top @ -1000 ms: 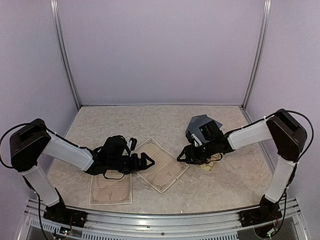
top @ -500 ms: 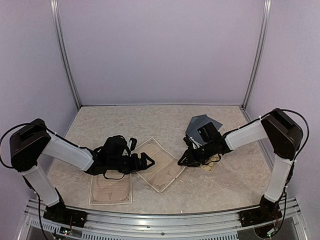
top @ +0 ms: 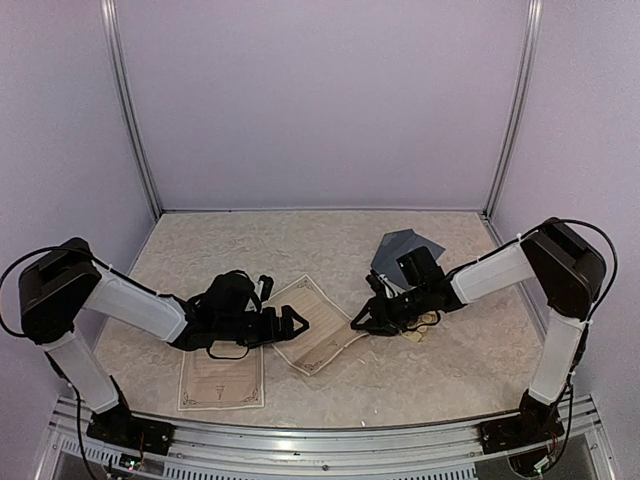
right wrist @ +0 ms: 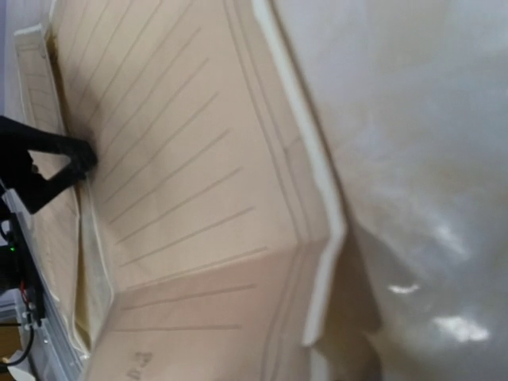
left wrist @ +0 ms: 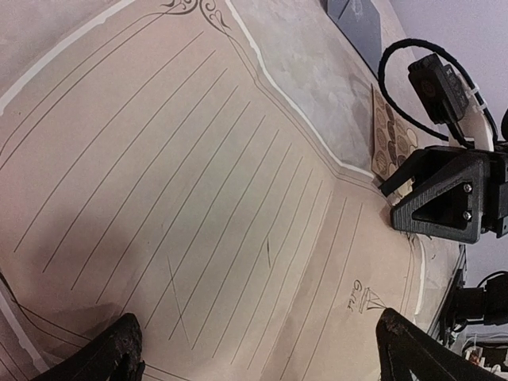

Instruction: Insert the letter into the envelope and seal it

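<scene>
Nearest the arm bases, a second lined sheet (top: 222,378) lies flat on the surface (top: 250,245) at the near left, untouched. Just beyond it is the letter (top: 322,335), set cornerwise between the two arms. The left end effector (top: 296,324) has kept its place on the letter's left edge over the last second, its fingers spread wide and released, seemingly pinning the paper down.

The change is on the right. The right end effector (top: 358,323) has crept leftward, and the letter's right corner, flat a second ago, is now raised along a crease and drawn inward. Whether its fingers are clenched on that edge I cannot tell; its own camera shows only the lifted paper border. This looks like the first fold, needed before the sheet can fit.

Just past it lies the sticker sheet (left wrist: 390,136). Farthest, at the far right, the slate-blue envelope (top: 398,246) lies apart from the letter, so insertion and sealing are not yet begun.
</scene>
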Robot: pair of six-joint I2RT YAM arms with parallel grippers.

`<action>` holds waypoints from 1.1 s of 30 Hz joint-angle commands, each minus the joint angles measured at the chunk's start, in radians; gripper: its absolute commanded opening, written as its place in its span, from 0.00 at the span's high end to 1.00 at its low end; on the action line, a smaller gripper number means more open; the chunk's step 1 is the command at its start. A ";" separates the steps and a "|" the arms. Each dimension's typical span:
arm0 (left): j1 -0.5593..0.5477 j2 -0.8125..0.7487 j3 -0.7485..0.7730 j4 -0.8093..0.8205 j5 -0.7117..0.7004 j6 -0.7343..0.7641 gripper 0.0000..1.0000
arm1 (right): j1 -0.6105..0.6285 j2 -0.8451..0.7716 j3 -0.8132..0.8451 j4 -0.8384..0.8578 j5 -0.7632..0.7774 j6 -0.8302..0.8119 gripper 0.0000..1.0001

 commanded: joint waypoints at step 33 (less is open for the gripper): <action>-0.015 -0.020 -0.011 -0.097 -0.044 0.003 0.02 | -0.029 -0.022 -0.098 0.191 -0.073 0.115 0.90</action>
